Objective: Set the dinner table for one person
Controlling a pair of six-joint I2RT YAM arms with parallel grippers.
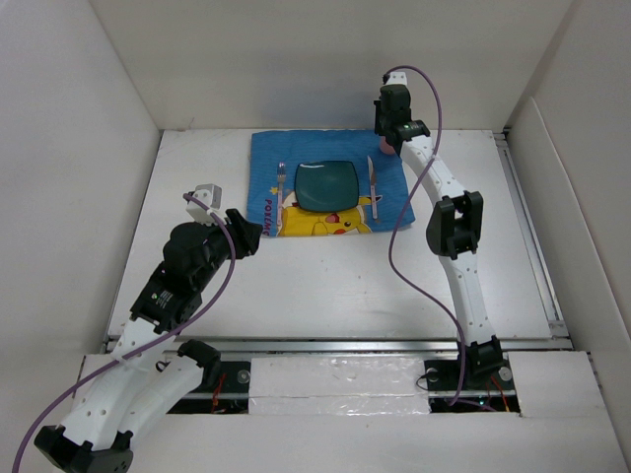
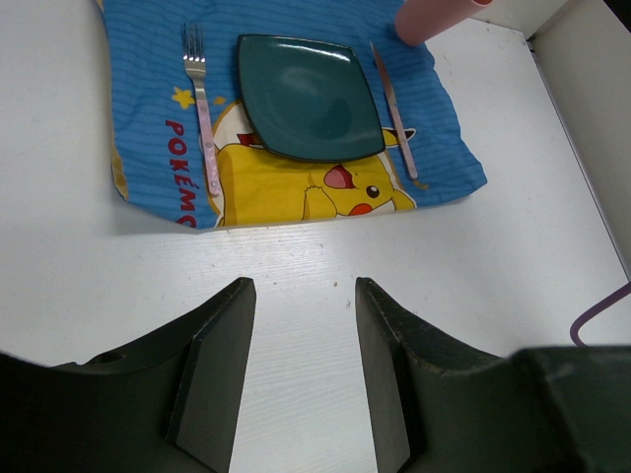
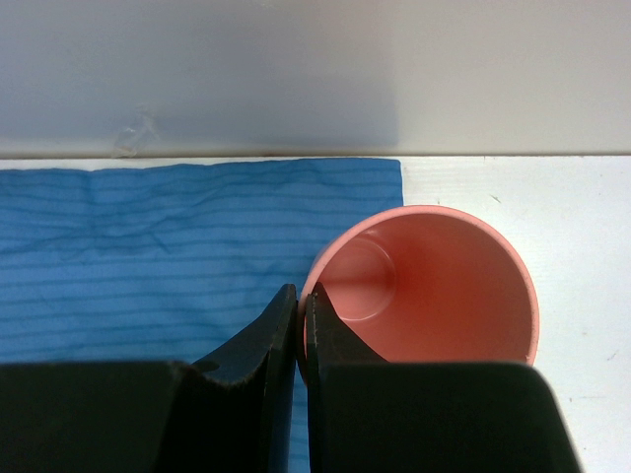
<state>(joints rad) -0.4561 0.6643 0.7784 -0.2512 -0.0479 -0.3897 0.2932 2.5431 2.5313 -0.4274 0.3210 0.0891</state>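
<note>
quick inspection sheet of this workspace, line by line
surface: white table, flat and matte
job's things: blue cloth at far centre; plate on it, fork on its left, knife on its right; pink cup at the cloth's far right corner
clutter: nothing seen
grippers: left gripper open, holding nothing; right gripper shut on the cup's rim
cables: purple cable looping along each arm
surroundings: white walls on three sides

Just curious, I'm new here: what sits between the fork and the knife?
A dark teal square plate lies between fork and knife, on the blue cloth; clearest in the left wrist view.
</note>
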